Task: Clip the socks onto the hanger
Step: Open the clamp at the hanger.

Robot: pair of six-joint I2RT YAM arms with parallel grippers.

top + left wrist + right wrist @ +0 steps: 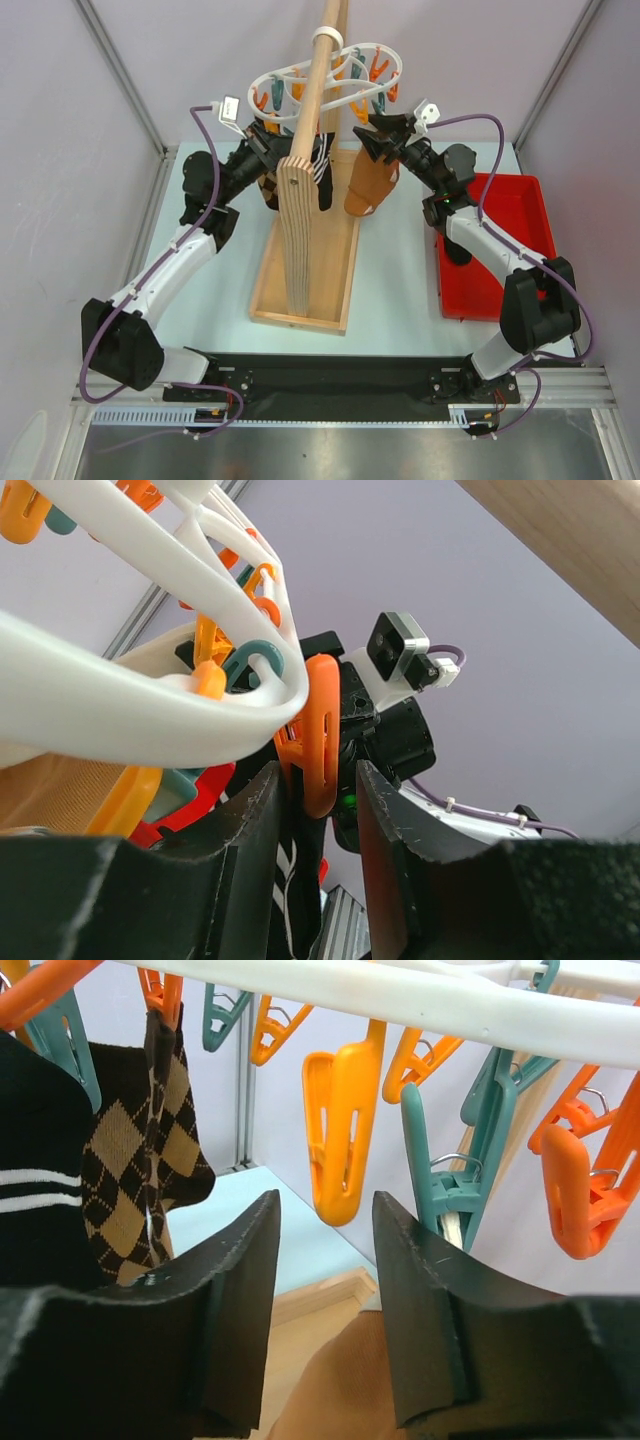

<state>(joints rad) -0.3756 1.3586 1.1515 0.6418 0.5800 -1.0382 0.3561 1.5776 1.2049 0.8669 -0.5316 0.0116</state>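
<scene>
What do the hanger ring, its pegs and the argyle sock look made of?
Hanger ring: white moulded plastic, smooth with a soft sheen. Orange peg: glossy moulded plastic, likely; the teal peg beside it shows a wire spring, apparently metal. Argyle sock: knitted fabric, matt, with visible stitch texture.

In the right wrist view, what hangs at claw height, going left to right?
Striped sock → argyle sock → middle orange peg → teal peg → right orange peg.
</scene>
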